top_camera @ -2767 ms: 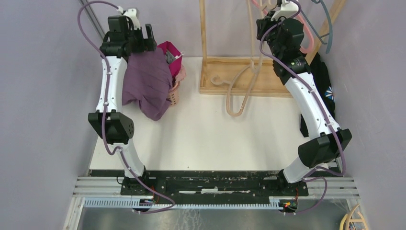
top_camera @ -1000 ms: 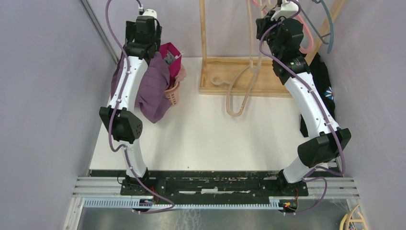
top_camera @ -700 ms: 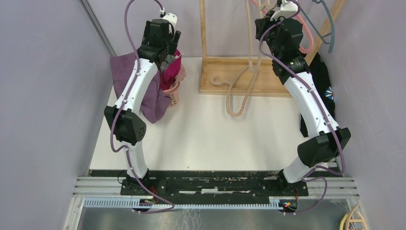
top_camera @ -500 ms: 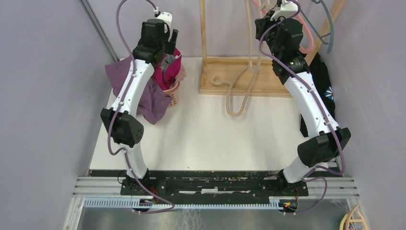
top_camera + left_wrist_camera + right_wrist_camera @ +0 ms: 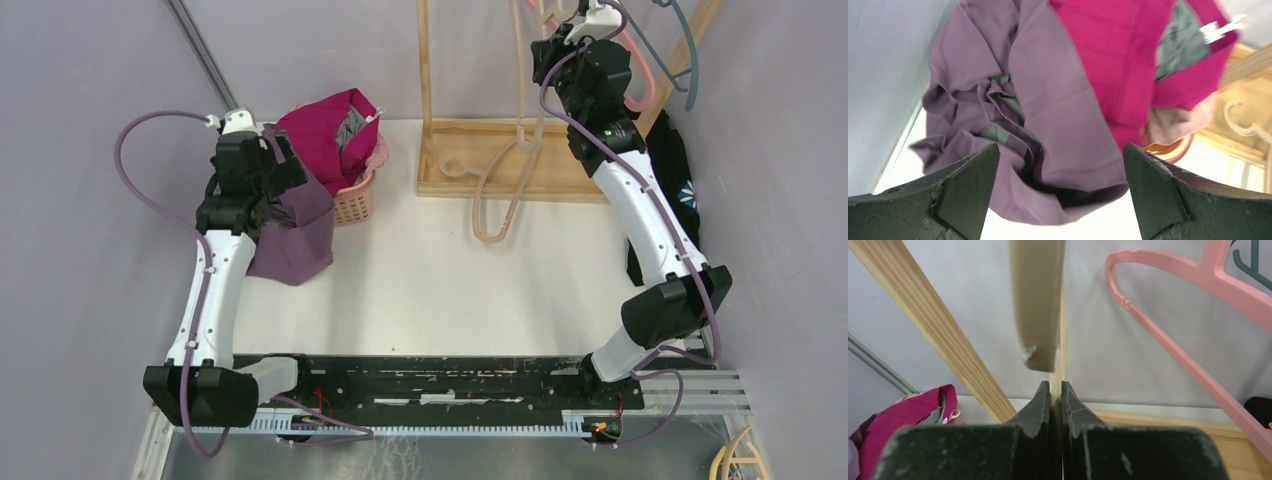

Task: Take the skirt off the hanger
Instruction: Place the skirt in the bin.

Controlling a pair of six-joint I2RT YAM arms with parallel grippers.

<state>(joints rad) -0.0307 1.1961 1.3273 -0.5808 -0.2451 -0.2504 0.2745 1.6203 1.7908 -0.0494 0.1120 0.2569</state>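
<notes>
1. Fingers of the left gripper are spread wide with nothing between them. They hover over the purple skirt, no contact visible.
2. The skirt is off the hanger. It lies crumpled on the white table at about 9 o'clock, at 8 o'clock of the pink basket, with its top edge against the basket side.
3. A magenta garment fills the basket; in the left wrist view the skirt hem overlaps it.
4. Step in hand, my read: back the left arm off the dropped skirt. Keep the jaws wide and lift straight up before swinging away, since the loose folds under the fingertips could snag.
5. Avoid sweeping toward 2 o'clock, or the basket may tip.
6. The beige hanger hangs bare from the wooden rack at the table's 1 o'clock.
7. The right gripper is up at the rack with its jaws pressed together. Can't tell if it pinches the hanger or nothing.
8. A pink hanger sits at 2 o'clock of it, apart.
9. If the right gripper holds the hanger, it should open slowly so the hanger doesn't swing off.
</notes>
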